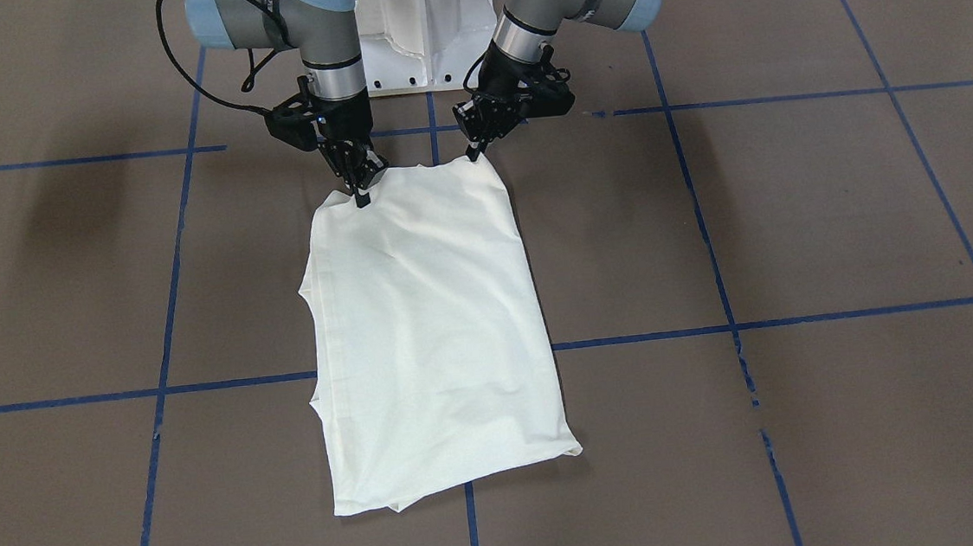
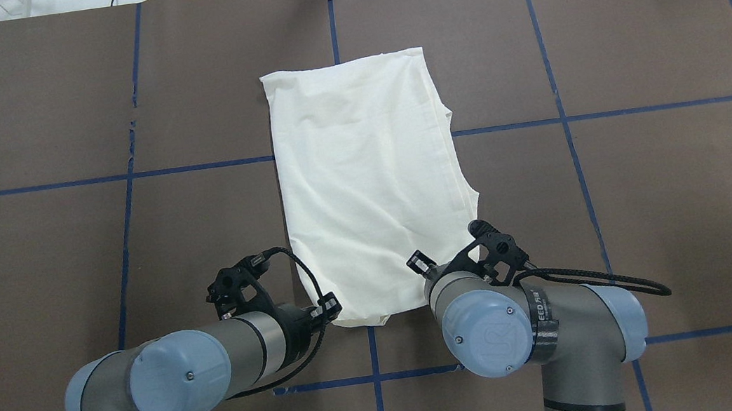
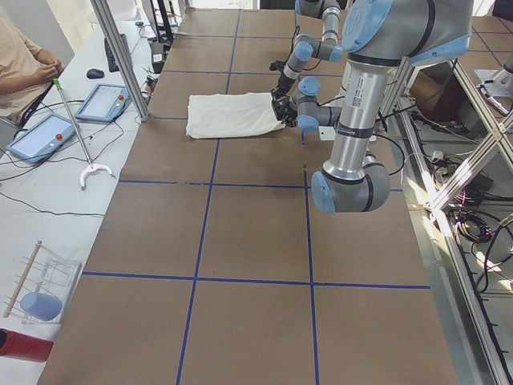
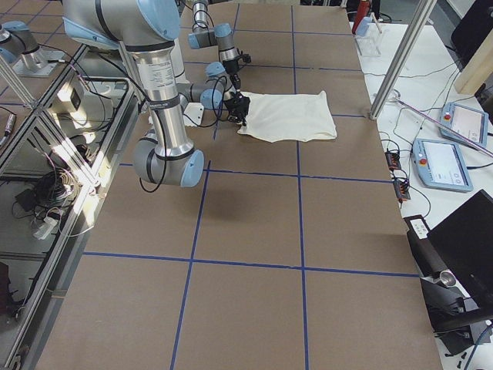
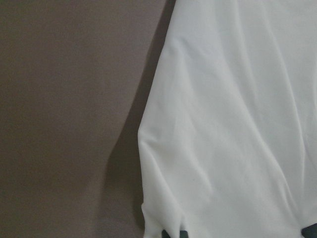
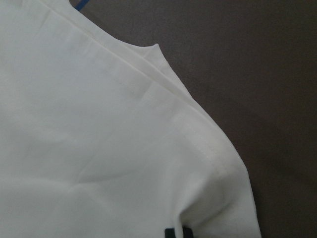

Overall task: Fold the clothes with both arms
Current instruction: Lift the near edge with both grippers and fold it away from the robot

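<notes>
The cream-white shirt lies flat on the brown table as a long, narrow folded rectangle with its plain side up; the print is hidden. It also shows in the overhead view. Both grippers are at the two corners of the end nearest the robot. My left gripper pinches one corner, which rises to a small point. My right gripper is shut on the other corner. Both wrist views show cloth, puckered at the dark fingertips. In the overhead view the right gripper's fingers are visible.
The white pedestal base stands just behind the grippers. Blue tape lines mark a grid on the brown table. Beyond the table's far edge are tablets and a seated person.
</notes>
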Robot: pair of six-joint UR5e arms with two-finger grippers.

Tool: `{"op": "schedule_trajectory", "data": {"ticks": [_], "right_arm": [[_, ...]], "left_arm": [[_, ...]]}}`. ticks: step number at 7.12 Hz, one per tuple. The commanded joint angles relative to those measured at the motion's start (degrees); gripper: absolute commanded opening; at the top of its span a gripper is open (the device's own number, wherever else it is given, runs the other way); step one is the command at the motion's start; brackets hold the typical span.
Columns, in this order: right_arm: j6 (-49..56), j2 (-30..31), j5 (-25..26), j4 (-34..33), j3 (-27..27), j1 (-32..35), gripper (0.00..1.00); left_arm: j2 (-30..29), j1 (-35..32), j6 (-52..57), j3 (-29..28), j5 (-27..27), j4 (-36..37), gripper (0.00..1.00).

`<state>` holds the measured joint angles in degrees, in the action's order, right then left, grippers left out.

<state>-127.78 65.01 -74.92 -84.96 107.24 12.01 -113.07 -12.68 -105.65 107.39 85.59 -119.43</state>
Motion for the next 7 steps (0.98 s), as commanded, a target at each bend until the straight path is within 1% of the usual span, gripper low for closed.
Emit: {"op": "schedule_trajectory", "data": {"ticks": [1, 2, 3, 4, 5, 6, 7], "right_arm": [[0.1, 2.8, -0.1, -2.5, 9.7, -1.3, 0.00], [-0.1, 2.8, -0.1, -10.1, 18.3, -4.3, 0.00], [-3.0, 2.5, 0.1, -18.8, 25.7, -8.2, 0.00], [-4.2, 2.3, 1.3, -22.5, 29.0, -10.3, 0.00], [-4.1, 2.2, 1.4, -22.5, 28.3, -10.7, 0.00], [-3.3, 1.7, 1.6, -22.4, 26.7, -10.0, 0.00], [-2.9, -1.0, 1.4, -22.2, 22.8, -6.7, 0.00]], "left_arm": [[0.6, -0.4, 2.9, 13.3, 1.1, 12.8, 0.00], [0.4, -0.3, 2.5, 20.9, 3.2, 21.4, 0.00], [0.2, -0.1, 1.6, 27.7, 3.3, 29.0, 0.00], [0.0, 0.5, 0.1, 30.3, 3.3, 32.6, 0.00], [-0.3, 0.6, 0.5, 29.2, 3.4, 32.9, 0.00], [-0.5, 0.6, 1.6, 26.9, 3.7, 32.8, 0.00], [-1.9, -0.7, 4.9, 23.7, 3.4, 32.7, 0.00]]}}
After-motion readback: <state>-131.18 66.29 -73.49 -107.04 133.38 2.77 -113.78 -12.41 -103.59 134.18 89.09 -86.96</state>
